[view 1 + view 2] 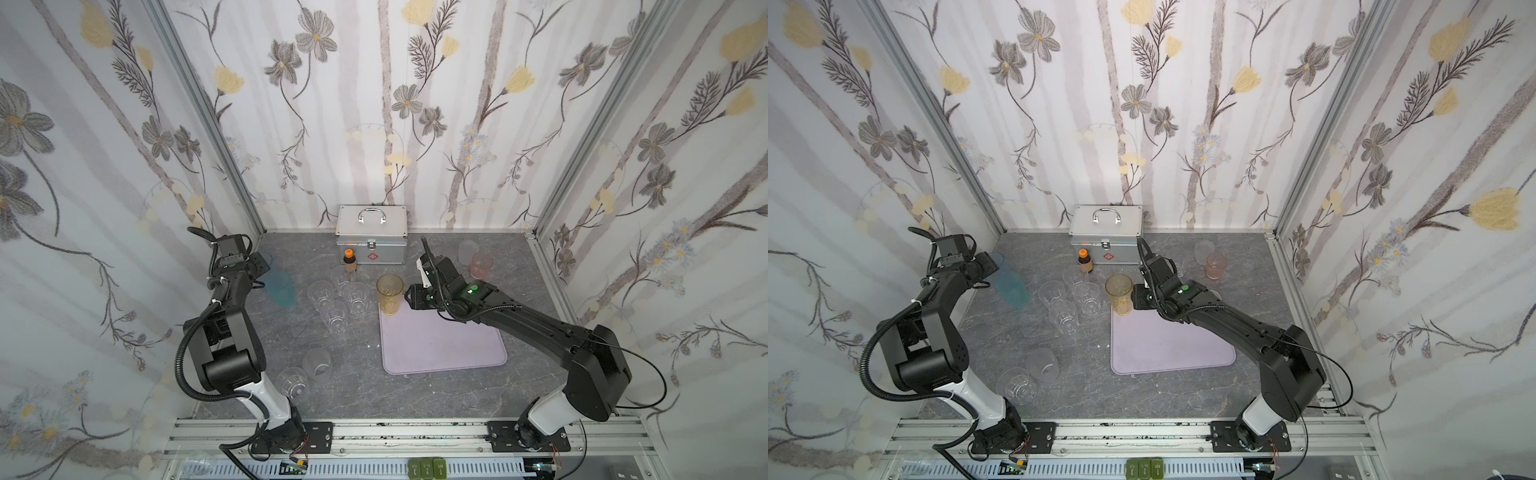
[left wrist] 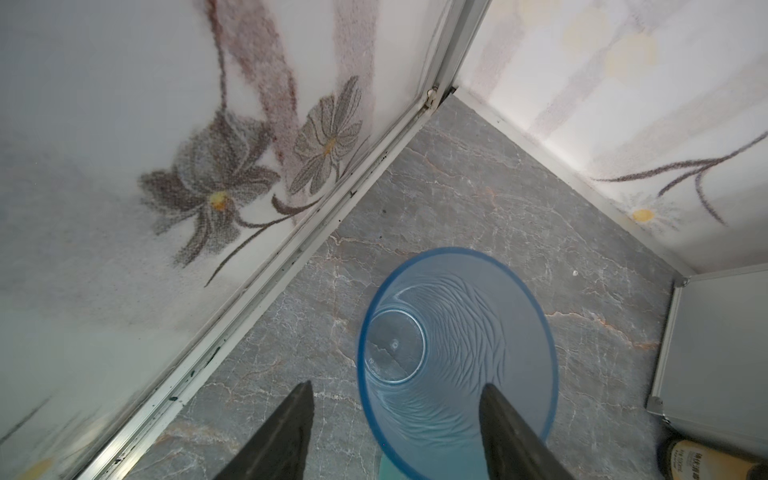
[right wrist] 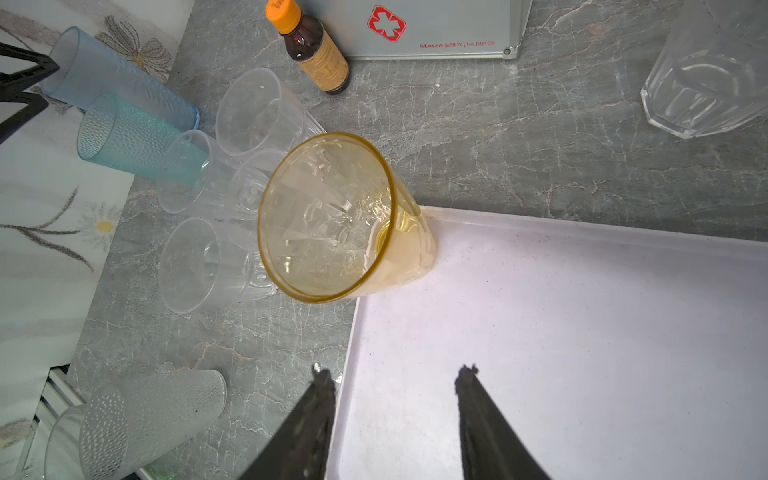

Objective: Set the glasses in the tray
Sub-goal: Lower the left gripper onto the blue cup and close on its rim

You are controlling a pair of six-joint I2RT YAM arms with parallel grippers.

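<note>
My left pincer (image 2: pixel 397 385) is apart, straddling the rim of the blue glass (image 2: pixel 457 332) at the back left of the surface (image 2: pixel 457 187): one finger inside, one outside. My right pincer (image 3: pixel 395 370) is apart and empty above the lilac tray (image 3: pixel 582 332), whose corner holds the upright amber glass (image 3: pixel 332 216).

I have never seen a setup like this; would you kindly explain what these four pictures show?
Two black robot arms stand at a grey marbled table. Two pictures look down from overhead, nearly identical; two come from cameras on the arms' wrists. On the table: a flat pale lilac tray, clear faceted tumblers, a silver metal case, a small brown orange-capped bottle. A tall amber tumbler stands in the tray's corner; the right tool hangs open near it, holding nothing. The left tool is open, straddling the rim of a tall blue tumbler, not gripping it.
</note>
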